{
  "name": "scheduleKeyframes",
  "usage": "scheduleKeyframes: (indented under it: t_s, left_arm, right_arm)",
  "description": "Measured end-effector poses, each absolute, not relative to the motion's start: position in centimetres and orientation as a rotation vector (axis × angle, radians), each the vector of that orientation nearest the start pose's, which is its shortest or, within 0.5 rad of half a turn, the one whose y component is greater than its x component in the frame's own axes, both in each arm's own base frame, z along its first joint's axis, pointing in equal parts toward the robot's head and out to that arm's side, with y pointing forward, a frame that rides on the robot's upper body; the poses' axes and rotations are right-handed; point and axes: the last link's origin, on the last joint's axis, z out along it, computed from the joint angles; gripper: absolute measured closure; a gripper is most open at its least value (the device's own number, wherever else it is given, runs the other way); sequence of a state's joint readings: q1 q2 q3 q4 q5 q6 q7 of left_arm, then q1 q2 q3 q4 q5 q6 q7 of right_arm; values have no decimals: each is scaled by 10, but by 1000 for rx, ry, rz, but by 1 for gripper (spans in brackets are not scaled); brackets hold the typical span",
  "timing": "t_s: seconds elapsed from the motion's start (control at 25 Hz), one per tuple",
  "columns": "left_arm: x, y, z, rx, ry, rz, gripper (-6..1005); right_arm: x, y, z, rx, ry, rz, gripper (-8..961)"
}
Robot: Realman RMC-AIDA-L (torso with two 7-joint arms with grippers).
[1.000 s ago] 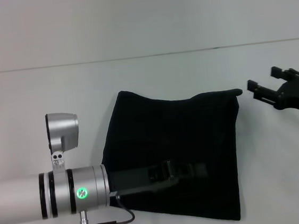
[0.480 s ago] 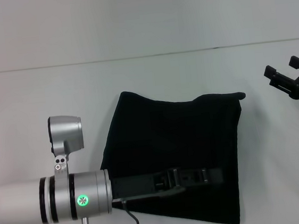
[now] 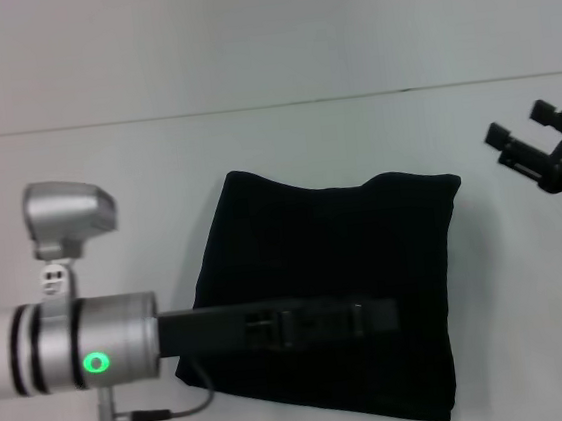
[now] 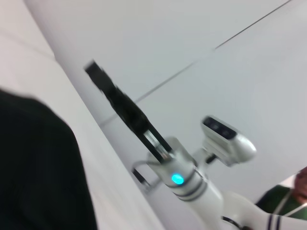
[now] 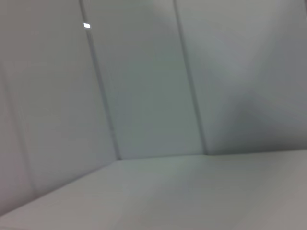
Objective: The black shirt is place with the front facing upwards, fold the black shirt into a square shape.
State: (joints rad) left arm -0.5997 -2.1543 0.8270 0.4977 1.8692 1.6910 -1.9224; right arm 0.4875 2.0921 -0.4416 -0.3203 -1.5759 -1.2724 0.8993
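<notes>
Currently, the black shirt (image 3: 331, 301) is seen lying flat on the white bench (image 3: 255, 153), folded into a roughly square block near the bench's front edge, about midway along it. No lettering or label is visible on the exposed cloth. The left gripper (image 3: 378, 316) is extended level over the front part of the shirt, reaching in from the left edge of the bench; against the dark cloth, whether its fingers are spread or pressed together cannot be told, nor whether they touch the fabric. The right gripper (image 3: 520, 140) is held near the right edge of the bench, well apart from the shirt's far right corner, with its fingers spread and nothing between them. In the left wrist view, a black edge of the shirt (image 4: 38, 167) is shown, with the right gripper (image 4: 98, 74) beyond it.
</notes>
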Motion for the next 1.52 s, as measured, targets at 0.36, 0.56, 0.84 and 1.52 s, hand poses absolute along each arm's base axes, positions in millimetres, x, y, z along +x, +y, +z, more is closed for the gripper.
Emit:
scheduleKeyframes:
  t_s: [0.36,0.56,0.84,1.52]
  left_arm:
    - [-238,316,-21,-2623,-1230,-1092,130]
    - [-250,316,-13,-2522,-1231,-1136,53]
    - [-257,314,-12,-2471,-1261,-1138,34]
    - [-258,314,-11,-2453,-1257,-1149,34]
  right_arm:
    - [249,349,-45,-2408,378,895,126]
    - [248,355,-60,-2467,391,783,126]
    - [274,345,-66,-2440,501,687,127]
    - [304,343,-65,-2337,631,552,127]
